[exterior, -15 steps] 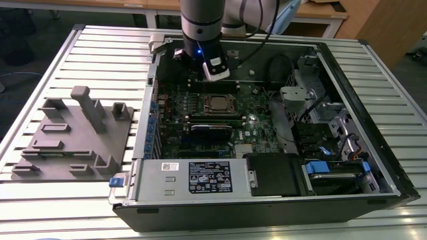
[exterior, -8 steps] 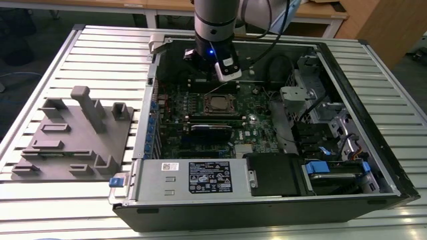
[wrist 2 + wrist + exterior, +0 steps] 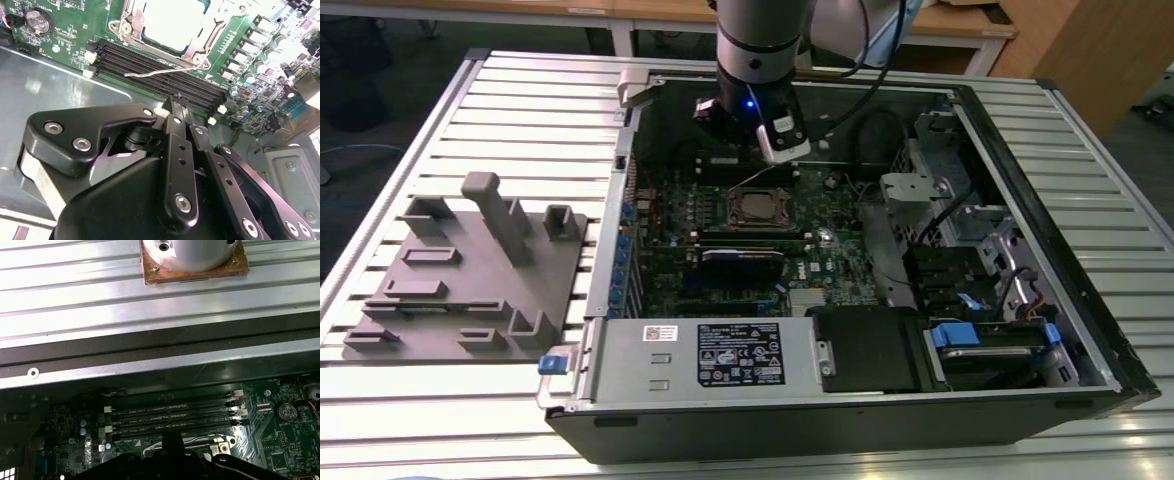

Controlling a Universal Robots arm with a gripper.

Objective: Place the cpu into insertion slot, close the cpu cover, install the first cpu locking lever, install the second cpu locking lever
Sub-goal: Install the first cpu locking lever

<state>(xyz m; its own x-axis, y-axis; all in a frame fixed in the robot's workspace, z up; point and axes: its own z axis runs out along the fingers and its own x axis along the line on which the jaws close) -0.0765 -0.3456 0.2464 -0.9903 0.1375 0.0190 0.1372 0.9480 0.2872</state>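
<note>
Claw: the black two-finger gripper (image 3: 177,100) has its fingertips pressed together on nothing and hangs just above the black memory slots (image 3: 130,62)
Chip: the small flat square cpu with a dull silver top (image 3: 175,20) sits in the small square motherboard socket (image 3: 735,207), near the claw but apart from it
Cover: the thin grey metal frame plate (image 3: 170,54) lies down around the chip, as far as I can judge
Lever: a thin bright wire lever (image 3: 155,73) stands unlatched, slanting over the memory slots just beside my claw tip
Handling: I judge the lever stiff, springy and slick, so I would push it near its bent free end rather than pinch it; the chip underneath is fragile, so no load on its top
Edges: the dark sheet-metal case wall (image 3: 150,365) runs close along the memory slots
Room: open air above the socket; a long black card (image 3: 744,255) lies across its far side
</note>
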